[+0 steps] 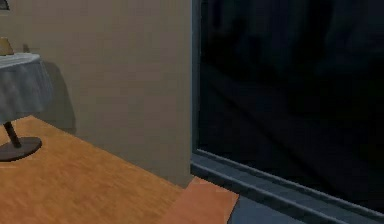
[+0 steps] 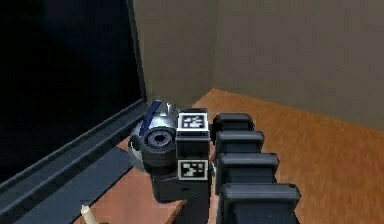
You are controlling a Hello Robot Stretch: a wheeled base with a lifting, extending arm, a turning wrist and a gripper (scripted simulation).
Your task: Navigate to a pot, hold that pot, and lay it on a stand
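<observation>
The gripper (image 2: 163, 150) holds a blue-grey pot (image 2: 150, 128) at its far end, clear of the orange floor (image 2: 330, 140) below. How its fingers stand cannot be told. A dark window (image 2: 60, 80) lies just left of the gripper and a beige wall (image 2: 270, 50) beyond it.

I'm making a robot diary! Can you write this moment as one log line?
ahead: tan wall, dark glass door, cloth-covered table at left | gripper: out beside the door | holding: cannot tell
</observation>
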